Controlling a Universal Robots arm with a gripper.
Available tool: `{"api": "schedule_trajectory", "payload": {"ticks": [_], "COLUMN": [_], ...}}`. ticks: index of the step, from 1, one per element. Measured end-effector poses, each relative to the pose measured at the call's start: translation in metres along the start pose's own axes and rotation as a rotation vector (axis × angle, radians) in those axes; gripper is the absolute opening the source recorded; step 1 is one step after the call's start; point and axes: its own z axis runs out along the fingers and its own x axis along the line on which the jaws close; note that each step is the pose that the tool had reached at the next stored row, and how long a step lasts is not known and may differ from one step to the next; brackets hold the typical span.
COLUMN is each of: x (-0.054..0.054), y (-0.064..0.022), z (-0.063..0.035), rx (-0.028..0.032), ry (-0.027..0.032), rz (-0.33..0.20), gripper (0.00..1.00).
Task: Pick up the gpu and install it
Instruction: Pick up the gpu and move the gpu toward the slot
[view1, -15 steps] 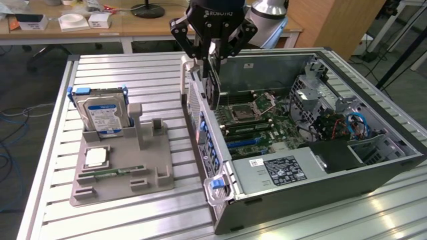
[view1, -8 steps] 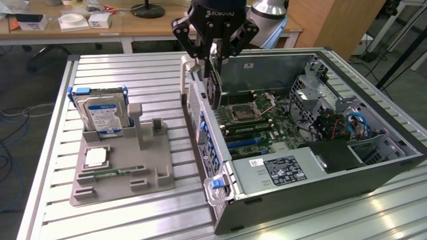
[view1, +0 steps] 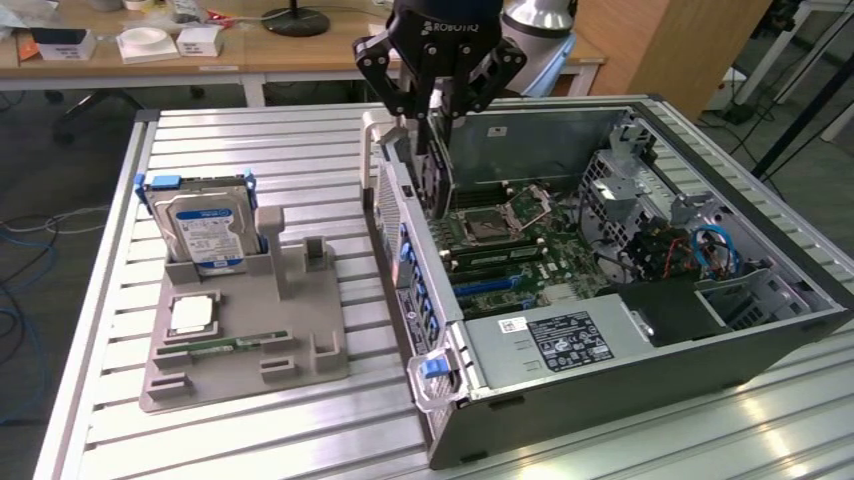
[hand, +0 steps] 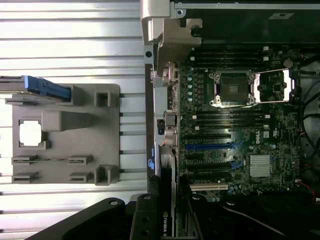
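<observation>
My gripper hangs over the rear wall of the open computer case and is shut on the gpu. The gpu is a thin dark card held on edge, with its grey metal end bracket at the case's rear wall. In the wrist view the gpu appears edge-on, running from my gripper to the bracket. It hangs in the air above the rear edge of the motherboard, not yet down beside the blue expansion slots. The card does not touch the board.
A grey parts holder lies on the slatted table at the exterior view's left. It carries a silver hard drive, a square chip and a green memory stick. Desks with clutter stand behind.
</observation>
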Motion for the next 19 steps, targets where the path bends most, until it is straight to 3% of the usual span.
{"api": "schedule_trajectory", "payload": {"ticks": [19], "x": [-0.024], "y": [0.0012], "z": [0.0006], "rx": [-0.0001], "ry": [0.0002], "rz": [-0.004], "gripper": [0.26]}}
